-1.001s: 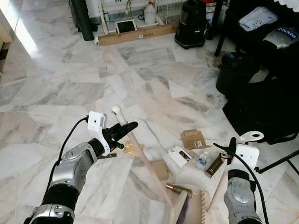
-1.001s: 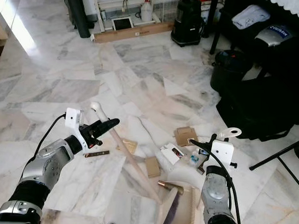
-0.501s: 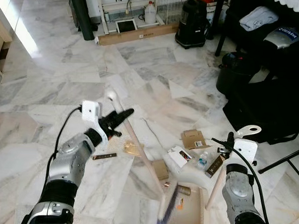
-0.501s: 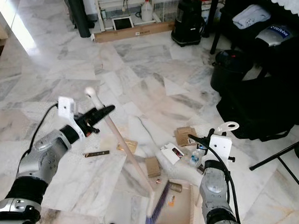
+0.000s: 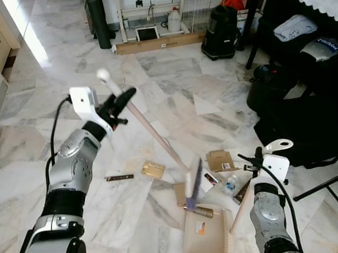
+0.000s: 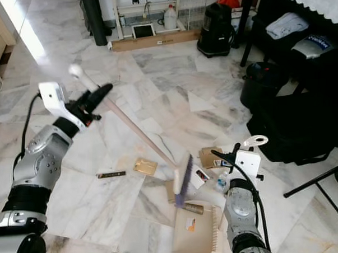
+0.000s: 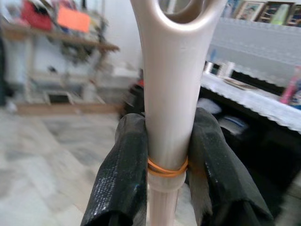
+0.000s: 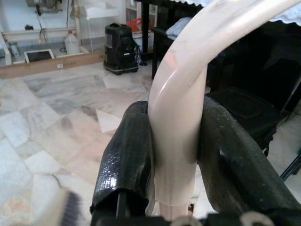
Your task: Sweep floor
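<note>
Two end effectors grip broom (image 5: 157,140) and dustpan (image 5: 207,234)

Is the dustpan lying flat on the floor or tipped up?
Flat. The dustpan lies tray-up on the marble, its handle rising to the right gripper. The broom, held by the left gripper, is in the air above its far edge.

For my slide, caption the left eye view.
Left end effector swings broom above dustpan; right end effector holds its handle.
</note>
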`<state>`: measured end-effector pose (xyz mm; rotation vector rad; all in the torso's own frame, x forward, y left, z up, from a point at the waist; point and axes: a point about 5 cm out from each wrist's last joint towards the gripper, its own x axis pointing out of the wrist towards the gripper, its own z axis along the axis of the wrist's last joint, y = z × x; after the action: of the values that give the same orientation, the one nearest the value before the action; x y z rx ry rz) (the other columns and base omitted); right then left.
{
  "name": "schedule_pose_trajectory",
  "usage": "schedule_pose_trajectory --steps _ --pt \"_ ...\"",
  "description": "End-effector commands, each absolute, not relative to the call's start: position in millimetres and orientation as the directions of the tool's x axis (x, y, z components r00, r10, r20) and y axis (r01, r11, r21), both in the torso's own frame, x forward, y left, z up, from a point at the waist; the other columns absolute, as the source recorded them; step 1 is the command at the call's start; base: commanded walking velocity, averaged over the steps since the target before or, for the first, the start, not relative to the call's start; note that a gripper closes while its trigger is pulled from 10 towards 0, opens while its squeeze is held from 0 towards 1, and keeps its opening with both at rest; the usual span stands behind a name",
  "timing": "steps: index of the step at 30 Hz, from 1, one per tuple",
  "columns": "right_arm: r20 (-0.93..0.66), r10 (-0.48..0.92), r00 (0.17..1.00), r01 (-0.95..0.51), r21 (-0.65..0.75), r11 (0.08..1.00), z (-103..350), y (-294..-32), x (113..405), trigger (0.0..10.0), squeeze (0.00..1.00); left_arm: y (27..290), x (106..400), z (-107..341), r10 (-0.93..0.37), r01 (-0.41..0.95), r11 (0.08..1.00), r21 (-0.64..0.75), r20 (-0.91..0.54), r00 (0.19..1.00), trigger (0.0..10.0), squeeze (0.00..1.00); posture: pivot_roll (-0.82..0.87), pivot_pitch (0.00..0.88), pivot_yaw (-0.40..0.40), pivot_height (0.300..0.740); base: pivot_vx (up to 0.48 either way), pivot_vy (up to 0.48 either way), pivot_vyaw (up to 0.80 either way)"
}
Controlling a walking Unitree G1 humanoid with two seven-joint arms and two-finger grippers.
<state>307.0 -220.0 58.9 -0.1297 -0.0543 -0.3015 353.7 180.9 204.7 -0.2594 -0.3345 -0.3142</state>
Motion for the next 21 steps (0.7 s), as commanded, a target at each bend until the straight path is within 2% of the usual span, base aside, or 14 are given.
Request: schedule_pose_trajectory --steps 1,10,16,21 --pt "0.136 -0.302 0.944 0.313 -0.071 0.947 70.0 -219.4 310.2 10.0 0.0 190.2 353.9 210.4 -0.207 0.292 0.941 -0.171 0.389 0.898 10.0 0.0 0.0 0.007 0.038 0.74 0.0 0.0 0.0" --pt "0.251 -0.29 0.924 0.288 0.045 0.957 91.4 -209.0 312.8 10.0 0.0 195.3 351.8 191.8 -0.149 0.2 0.972 -0.119 0.341 0.928 10.0 0.0 -0.01 0.0 0.038 0.74 0.0 0.0 0.0" --pt "0.266 -0.322 0.909 0.288 0.159 0.944 97.7 -202.5 312.3 10.0 0.0 190.1 349.0 181.6 -0.177 0.212 0.974 -0.077 0.321 0.93 10.0 0.0 -0.01 0.0 0.038 0.74 0.0 0.0 0.0" --pt "0.271 -0.298 0.915 0.261 0.163 0.951 99.6 -193.5 312.9 10.0 0.0 193.0 348.8 183.9 -0.146 0.183 0.98 -0.08 0.338 0.93 10.0 0.0 -0.01 0.0 0.038 0.74 0.0 0.0 0.0"
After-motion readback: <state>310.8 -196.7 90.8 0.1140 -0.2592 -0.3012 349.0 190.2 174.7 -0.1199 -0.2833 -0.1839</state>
